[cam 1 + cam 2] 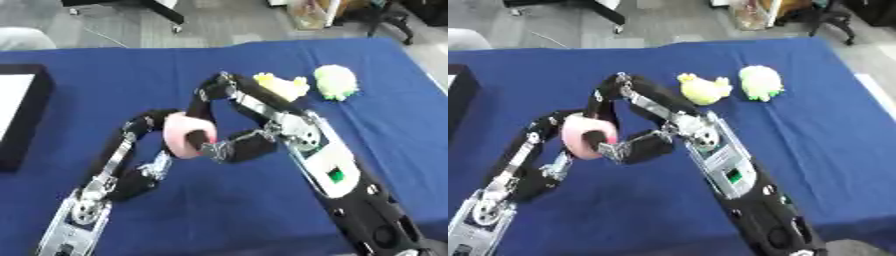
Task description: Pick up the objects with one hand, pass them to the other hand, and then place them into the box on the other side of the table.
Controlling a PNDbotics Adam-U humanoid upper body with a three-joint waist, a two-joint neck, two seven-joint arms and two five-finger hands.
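Hands meet over the middle of the blue table (262, 210) in the left eye view: the left hand (144, 135) reaches up from the lower left, its fingers curled round a pink object (185, 135). The right hand (236, 117) comes from the lower right, fingers bent over the same pink object, thumb beneath it. A black box (24, 117) sits at the left edge.

Right eye view: a yellow soft toy (703, 89) and a green soft toy (759, 82) lie just beside each other, beyond the hands. Grey floor (667, 25) shows past the table's far edge.
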